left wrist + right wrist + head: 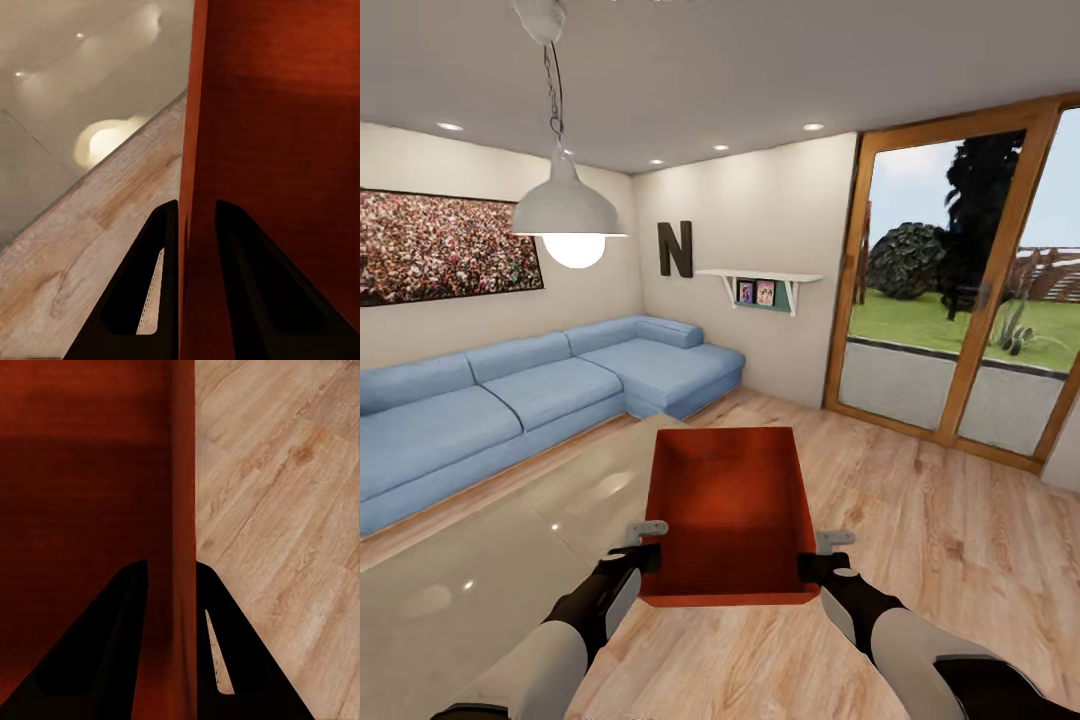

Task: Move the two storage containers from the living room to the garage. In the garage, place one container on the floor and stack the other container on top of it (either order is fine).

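Observation:
An orange-red storage container (728,510) hangs in front of me above the wood floor of the living room, held level between both arms. My left gripper (650,557) is shut on its left wall, one finger inside and one outside; the left wrist view shows that wall (247,135) between the black fingers (154,292). On the opposite side my right gripper (810,568) is shut on the right wall (182,472), with its fingers (225,652) straddling it. The container is empty inside.
A blue corner sofa (540,395) runs along the left wall. A glossy beige table top (490,560) lies at lower left, under a hanging white lamp (568,210). Wood-framed glass doors (960,290) stand at right. Light wood-plank floor (940,540) spreads ahead and right.

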### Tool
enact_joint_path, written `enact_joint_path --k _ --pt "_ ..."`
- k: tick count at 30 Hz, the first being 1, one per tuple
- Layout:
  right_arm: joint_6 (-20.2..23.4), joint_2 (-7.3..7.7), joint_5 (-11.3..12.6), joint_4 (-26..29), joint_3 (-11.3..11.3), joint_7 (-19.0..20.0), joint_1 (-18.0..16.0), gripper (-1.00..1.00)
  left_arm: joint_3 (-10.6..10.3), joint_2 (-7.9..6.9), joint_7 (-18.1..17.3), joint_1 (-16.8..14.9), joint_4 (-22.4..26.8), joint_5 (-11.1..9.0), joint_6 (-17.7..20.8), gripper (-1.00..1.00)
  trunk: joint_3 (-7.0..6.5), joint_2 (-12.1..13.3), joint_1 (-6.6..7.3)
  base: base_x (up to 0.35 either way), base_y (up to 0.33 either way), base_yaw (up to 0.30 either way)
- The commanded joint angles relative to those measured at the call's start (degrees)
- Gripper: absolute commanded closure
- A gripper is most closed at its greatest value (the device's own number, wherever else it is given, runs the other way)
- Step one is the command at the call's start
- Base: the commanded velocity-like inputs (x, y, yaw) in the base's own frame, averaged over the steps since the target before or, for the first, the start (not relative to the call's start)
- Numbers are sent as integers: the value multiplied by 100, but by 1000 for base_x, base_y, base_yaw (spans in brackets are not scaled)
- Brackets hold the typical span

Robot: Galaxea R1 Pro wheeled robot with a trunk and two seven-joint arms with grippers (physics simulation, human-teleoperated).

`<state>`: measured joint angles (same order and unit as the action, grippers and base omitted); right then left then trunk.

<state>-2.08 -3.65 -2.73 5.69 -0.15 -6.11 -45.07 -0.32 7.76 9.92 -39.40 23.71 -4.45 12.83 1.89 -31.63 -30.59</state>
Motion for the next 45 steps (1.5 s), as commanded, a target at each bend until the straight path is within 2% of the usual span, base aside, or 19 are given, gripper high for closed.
enact_joint_path --k 1,45 --pt "-12 -4 -17 63 -161 5 -10 100 -65 -108 177 2 -1 41 43 100 8 -11 -3 0 0 300" --pt "-3 12 -18 63 -161 -4 -10 100 -65 -100 177 2 -6 41 44 100 -215 -11 -3 0 0 278"
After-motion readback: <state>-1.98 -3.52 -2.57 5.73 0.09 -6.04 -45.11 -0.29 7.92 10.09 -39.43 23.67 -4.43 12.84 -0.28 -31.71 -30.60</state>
